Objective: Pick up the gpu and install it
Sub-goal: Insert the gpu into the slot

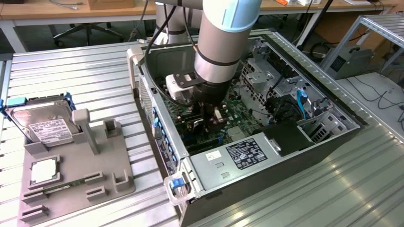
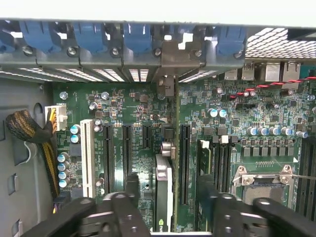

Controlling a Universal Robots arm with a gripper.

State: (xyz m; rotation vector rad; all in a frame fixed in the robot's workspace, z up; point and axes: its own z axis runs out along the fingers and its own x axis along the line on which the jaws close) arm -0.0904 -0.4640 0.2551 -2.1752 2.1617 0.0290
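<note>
Here the tool [image 2: 165, 197] stands spread inside the computer case [image 1: 328, 142], its fingers [image 2: 132, 185] either side of the gpu [image 2: 164, 185] without pinching it. The card stands on edge in a motherboard [image 2: 128, 108] slot, its bracket against the rear panel. It looks light, stiff and fragile, best gripped by its flat faces near the top edge.

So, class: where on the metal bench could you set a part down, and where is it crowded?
Free: the ribbed bench between the grey fixture tray and computer case, and beyond the case at the exterior view's right. Crowded: inside the case, where the gripper hangs over the gpu.
</note>
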